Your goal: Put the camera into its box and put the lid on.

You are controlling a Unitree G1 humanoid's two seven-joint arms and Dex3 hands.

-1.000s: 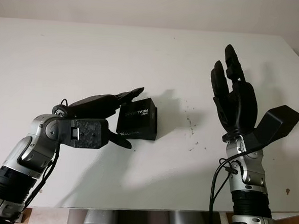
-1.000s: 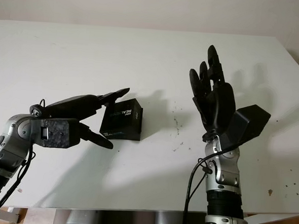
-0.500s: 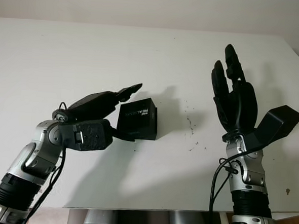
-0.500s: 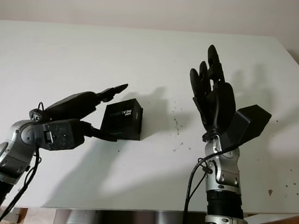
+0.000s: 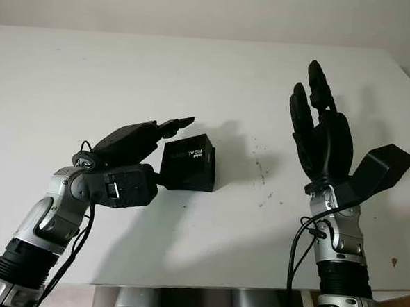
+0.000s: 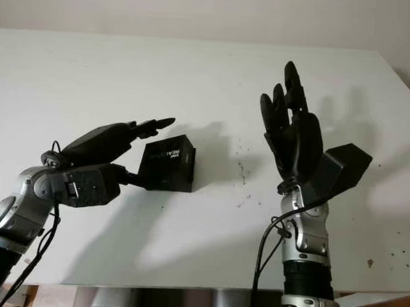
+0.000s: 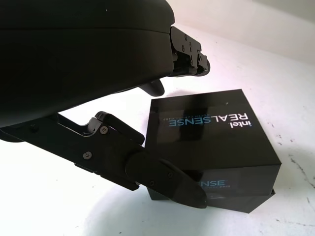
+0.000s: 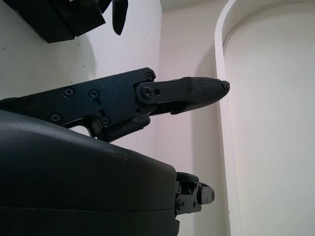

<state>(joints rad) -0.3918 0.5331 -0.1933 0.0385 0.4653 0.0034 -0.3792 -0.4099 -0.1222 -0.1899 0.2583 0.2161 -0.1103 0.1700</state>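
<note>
- Black box (image 5: 188,162) on the white table (image 5: 112,71), a little to the 7 o'clock side of the table's middle, lid on and white lettering across the top.
- No camera to be made out anywhere on the table; possibly shut inside the box already, though not provable from these views.
- Left hand (image 5: 137,151) at the box's 9 o'clock side, upper fingers (image 5: 170,126) reaching over the top edge, lower thumb (image 7: 162,176) low against the near face.
- Fingers on both sides of the box but not clamped; contact of the thumb with the box wall likely, hard to confirm from the wrist view.
- Counted here as open, holding nothing, poised around the box.
- Right hand (image 5: 322,133) raised above the table at about 3 o'clock from the box, well apart from it, palm upright, open and idle.
- Step in hand, as a judgement: the left hand closing around the box to grip it.
- Next move calls for closing the left fingers and thumb on the box's sides.
- Risk: a nudge from the thumb sliding the light box toward 3 o'clock.
</note>
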